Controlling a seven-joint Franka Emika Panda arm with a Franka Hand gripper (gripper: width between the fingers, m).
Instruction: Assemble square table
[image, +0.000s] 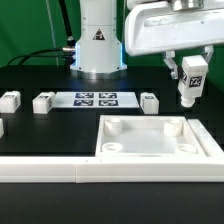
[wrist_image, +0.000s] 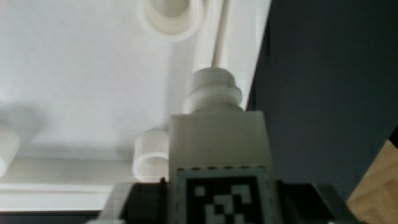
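Black bench (image: 50, 132) carried the tabletop (image: 150, 154) at near right. Above its far right part, the end effector (image: 190, 74) gripped one leg block (image: 191, 90) upright. Spare leg blocks (image: 43, 101) lay farther back.

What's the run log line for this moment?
gripper: shut on leg | leg: in air over tabletop | tabletop: flat, no leg fitted | other legs: loose by marker board
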